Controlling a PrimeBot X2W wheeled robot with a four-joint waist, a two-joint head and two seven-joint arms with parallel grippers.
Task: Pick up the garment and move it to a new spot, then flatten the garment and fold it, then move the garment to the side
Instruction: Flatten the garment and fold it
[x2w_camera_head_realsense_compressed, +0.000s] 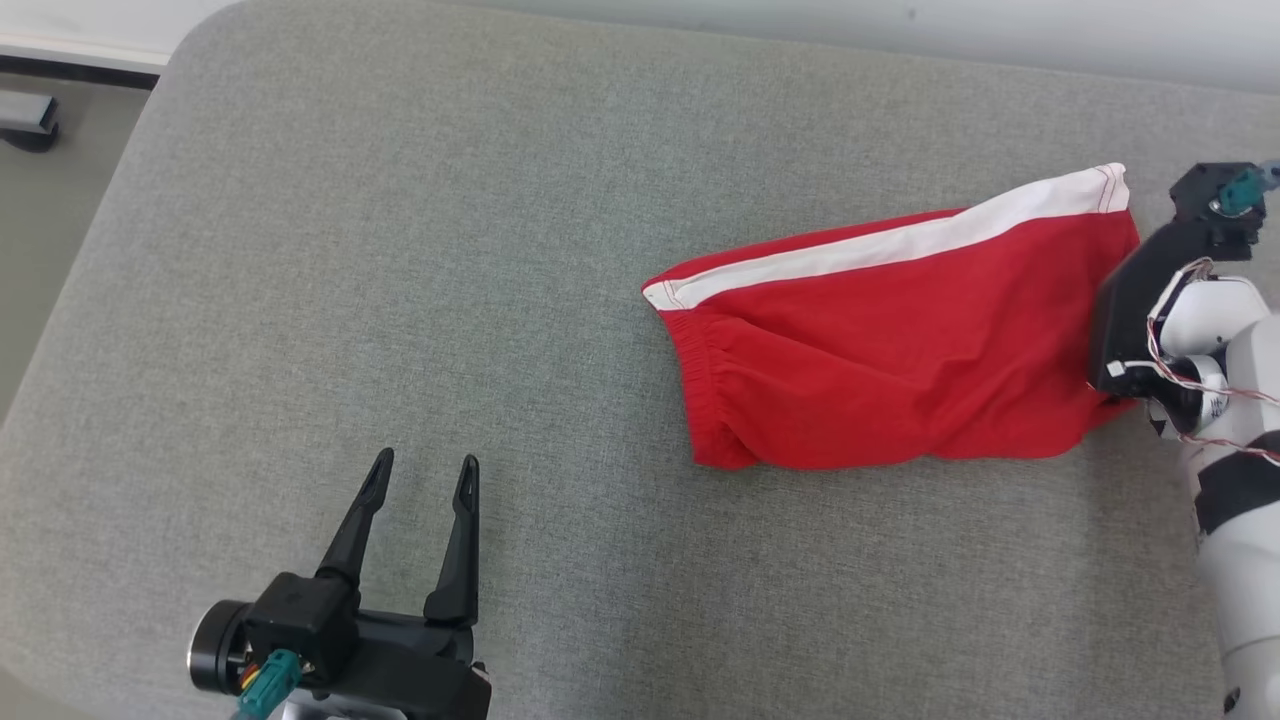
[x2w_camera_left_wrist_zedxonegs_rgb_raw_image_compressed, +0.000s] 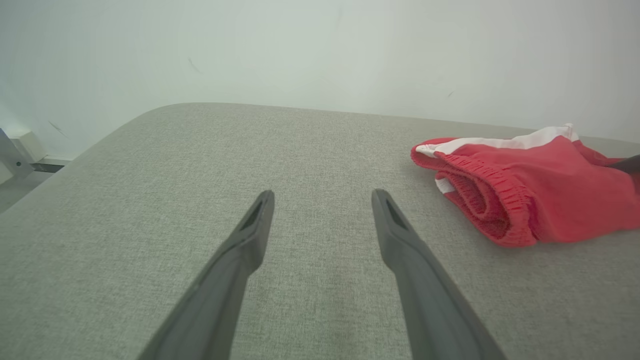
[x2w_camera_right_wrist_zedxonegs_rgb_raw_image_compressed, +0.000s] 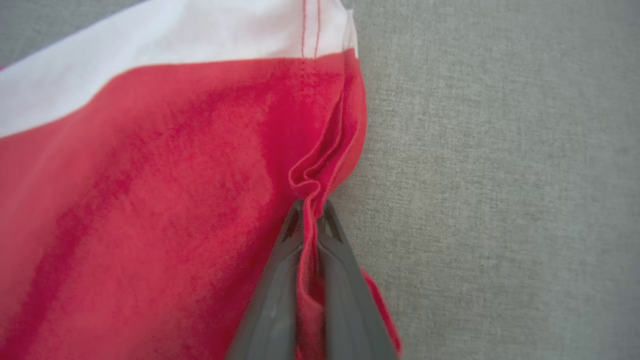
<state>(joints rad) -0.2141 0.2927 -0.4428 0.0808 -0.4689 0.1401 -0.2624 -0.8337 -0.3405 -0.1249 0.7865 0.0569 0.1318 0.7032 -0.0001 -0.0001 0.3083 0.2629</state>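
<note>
The garment (x2w_camera_head_realsense_compressed: 900, 350), a pair of red shorts, lies flat and slightly rumpled on the grey cloth-covered tabletop (x2w_camera_head_realsense_compressed: 400, 250). A white stripe (x2w_camera_head_realsense_compressed: 900, 240) runs along the garment's far edge. Its gathered elastic waistband (x2w_camera_head_realsense_compressed: 690, 370) is the end nearest the tabletop's middle, and in the left wrist view the waistband (x2w_camera_left_wrist_zedxonegs_rgb_raw_image_compressed: 480, 190) shows as a rolled, ribbed opening.

At the garment's opposite end, the hem side, the right tool (x2w_camera_right_wrist_zedxonegs_rgb_raw_image_compressed: 311, 207) is pinched tight on a small ridge of red cloth just inside the hem edge, below the white stripe (x2w_camera_right_wrist_zedxonegs_rgb_raw_image_compressed: 150, 45). The fabric puckers up between its two dark fingers. In the head view the right arm (x2w_camera_head_realsense_compressed: 1230, 340) reaches in at that end, its black body overlapping the garment's corner.

The left tool (x2w_camera_head_realsense_compressed: 425, 462) sits well apart from the garment, off beyond the waistband end and nearer the robot. Its fingers are spread wide with nothing between them, pointing out over bare tabletop (x2w_camera_left_wrist_zedxonegs_rgb_raw_image_compressed: 300, 150). Beyond the garment's striped edge the tabletop ends at a pale wall (x2w_camera_left_wrist_zedxonegs_rgb_raw_image_compressed: 320, 50).
</note>
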